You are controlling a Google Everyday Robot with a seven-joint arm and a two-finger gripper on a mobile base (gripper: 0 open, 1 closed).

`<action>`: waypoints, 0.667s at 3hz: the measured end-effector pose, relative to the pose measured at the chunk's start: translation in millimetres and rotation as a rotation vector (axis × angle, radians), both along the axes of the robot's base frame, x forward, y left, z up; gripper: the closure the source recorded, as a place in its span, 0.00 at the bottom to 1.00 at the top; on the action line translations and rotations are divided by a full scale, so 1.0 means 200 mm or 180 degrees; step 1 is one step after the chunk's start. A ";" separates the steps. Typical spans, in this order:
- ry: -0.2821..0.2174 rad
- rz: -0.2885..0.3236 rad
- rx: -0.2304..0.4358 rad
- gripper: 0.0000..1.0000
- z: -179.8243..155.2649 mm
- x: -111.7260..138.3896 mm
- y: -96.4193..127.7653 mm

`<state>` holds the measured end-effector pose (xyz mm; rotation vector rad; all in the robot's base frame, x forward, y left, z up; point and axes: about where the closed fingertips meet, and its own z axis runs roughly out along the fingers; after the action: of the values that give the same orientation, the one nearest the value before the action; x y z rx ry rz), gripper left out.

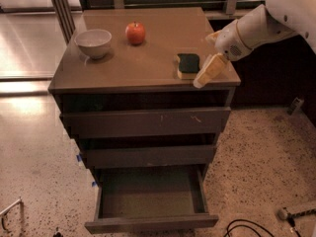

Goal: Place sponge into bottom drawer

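Observation:
The sponge [188,65], dark green on top over yellow foam, lies on the cabinet top [148,53] near its front right corner. The gripper [207,73], with pale yellow fingers on a white arm reaching in from the right, hangs just right of the sponge, close beside it at the cabinet's front edge. The bottom drawer [150,221] is pulled open below, a wide shallow empty tray. The two drawers above it are only slightly out.
A white bowl [93,43] and a red apple [135,32] stand on the cabinet top at the left and back middle. Black cables [247,228] lie on the speckled floor at the lower right. A dark wall stands right of the cabinet.

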<state>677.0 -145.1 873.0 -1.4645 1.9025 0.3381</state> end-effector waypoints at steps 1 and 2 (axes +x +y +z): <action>-0.0040 -0.0008 0.0043 0.00 -0.06 0.08 0.02; -0.0077 0.0003 0.0071 0.00 -0.09 0.16 0.06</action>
<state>708.8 -132.6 854.8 -1.4488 1.8733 0.3395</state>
